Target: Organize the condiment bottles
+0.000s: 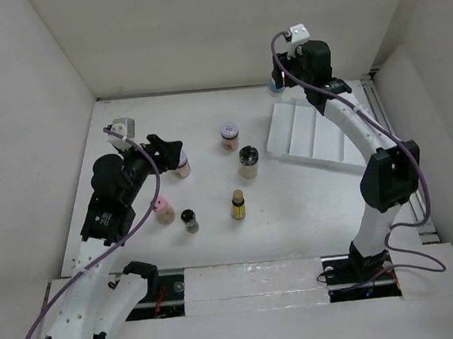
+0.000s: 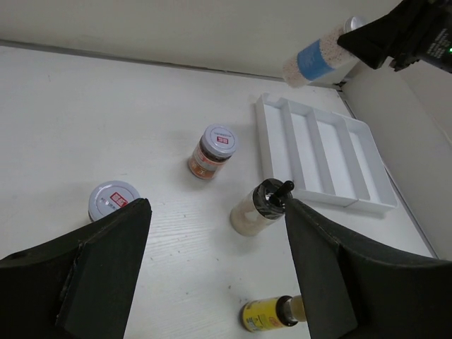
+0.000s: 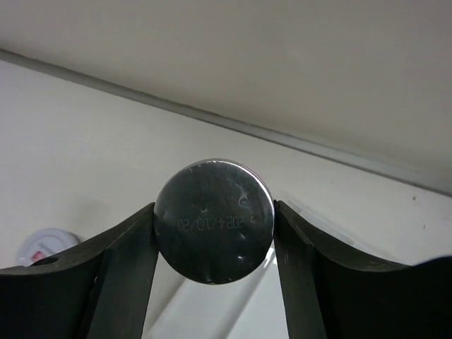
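My right gripper (image 1: 282, 83) is shut on the blue-labelled bottle (image 2: 316, 61) and holds it tilted in the air past the far left corner of the white tray (image 1: 315, 134). Its silver cap (image 3: 214, 220) fills the gap between the fingers (image 3: 123, 275). My left gripper (image 2: 217, 206) is open with nothing in it, above the table's left side. A silver-capped jar (image 2: 111, 200) stands by its left finger. Further condiment bottles stand on the table: a red-white capped jar (image 1: 229, 135), a black-capped shaker (image 1: 248, 161), a yellow bottle (image 1: 237, 204), a pink-capped one (image 1: 162, 209) and a small black-capped one (image 1: 190, 220).
The tray's four long compartments (image 2: 321, 152) hold nothing. White walls close in the table at the back and on both sides. A rail runs along the near edge between the arm bases.
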`<state>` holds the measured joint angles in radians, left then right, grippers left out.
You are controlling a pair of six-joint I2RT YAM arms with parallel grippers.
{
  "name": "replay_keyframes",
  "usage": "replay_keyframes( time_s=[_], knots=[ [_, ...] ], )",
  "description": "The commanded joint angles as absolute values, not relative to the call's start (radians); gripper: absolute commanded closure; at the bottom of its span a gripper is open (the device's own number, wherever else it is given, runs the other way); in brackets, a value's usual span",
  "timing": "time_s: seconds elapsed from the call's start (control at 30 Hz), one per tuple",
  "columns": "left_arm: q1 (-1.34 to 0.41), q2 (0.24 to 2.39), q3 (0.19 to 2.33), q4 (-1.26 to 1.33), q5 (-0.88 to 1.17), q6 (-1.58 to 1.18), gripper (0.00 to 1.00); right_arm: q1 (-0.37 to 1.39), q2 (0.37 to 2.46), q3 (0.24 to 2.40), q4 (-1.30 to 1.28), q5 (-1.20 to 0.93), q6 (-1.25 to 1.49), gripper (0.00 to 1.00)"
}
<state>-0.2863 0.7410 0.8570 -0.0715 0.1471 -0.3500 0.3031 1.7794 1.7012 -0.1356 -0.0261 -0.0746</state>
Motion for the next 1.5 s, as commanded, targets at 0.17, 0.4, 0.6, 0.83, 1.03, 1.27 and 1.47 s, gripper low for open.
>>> replay_keyframes(
  time_s=[0.17, 0.4, 0.6, 0.83, 1.03, 1.27, 1.47],
  knots=[
    [-0.288, 0.738, 0.851, -0.02, 0.169, -0.356, 0.27, 0.207, 1.956, 1.844, -0.192, -0.078, -0.051, 0.53],
    [-0.288, 0.747, 0.851, -0.029, 0.169, -0.356, 0.27, 0.187, 2.035, 1.871, -0.192, -0.095, -0.051, 0.53],
    [-0.288, 0.756, 0.851, -0.02, 0.169, -0.356, 0.27, 0.166, 2.089, 1.901, -0.192, -0.086, -0.041, 0.53],
    [-0.288, 0.765, 0.851, -0.02, 0.169, -0.356, 0.27, 0.166, 2.123, 1.924, -0.204, -0.072, -0.041, 0.22],
    [-0.288, 0.775, 0.861, -0.02, 0.178, -0.356, 0.27, 0.178, 1.982, 1.875, -0.204, -0.072, -0.061, 0.02],
    [-0.288, 0.775, 0.861, -0.02, 0.178, -0.356, 0.27, 0.33, 1.639, 1.481, -0.066, -0.041, -0.023, 0.26],
    [-0.288, 0.775, 0.861, -0.029, 0.156, -0.356, 0.27, 0.535, 1.421, 1.042, 0.143, -0.072, 0.032, 0.9]
  ],
)
